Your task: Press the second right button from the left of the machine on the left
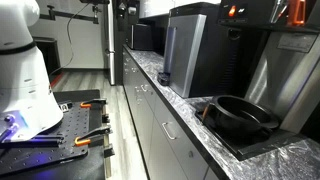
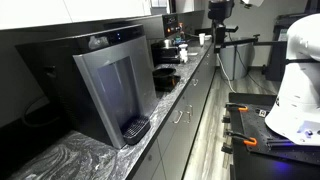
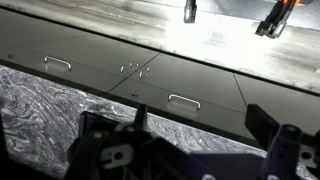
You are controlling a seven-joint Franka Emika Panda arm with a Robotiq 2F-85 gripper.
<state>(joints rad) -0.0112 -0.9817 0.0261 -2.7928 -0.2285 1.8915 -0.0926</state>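
The machine (image 1: 185,55) is a tall dark box with a flat grey-silver front panel, standing on the marbled counter; it shows in both exterior views (image 2: 110,85). Its buttons are too small to make out. My gripper (image 3: 190,160) shows in all three views, in the wrist view as two dark fingers spread wide apart at the bottom edge, open and empty. It hangs over the counter's front edge (image 3: 60,110), facing the grey cabinet drawers (image 3: 185,100). The machine is out of the wrist view. The robot's white body (image 2: 295,80) stands across the aisle from the counter.
A black round pan (image 1: 240,115) sits on the counter near the machine. Smaller black appliances (image 2: 165,50) stand further along the counter. Orange-handled tools (image 1: 90,135) lie on the robot's dark table. A dark camera mount is held up on a horizontal bar.
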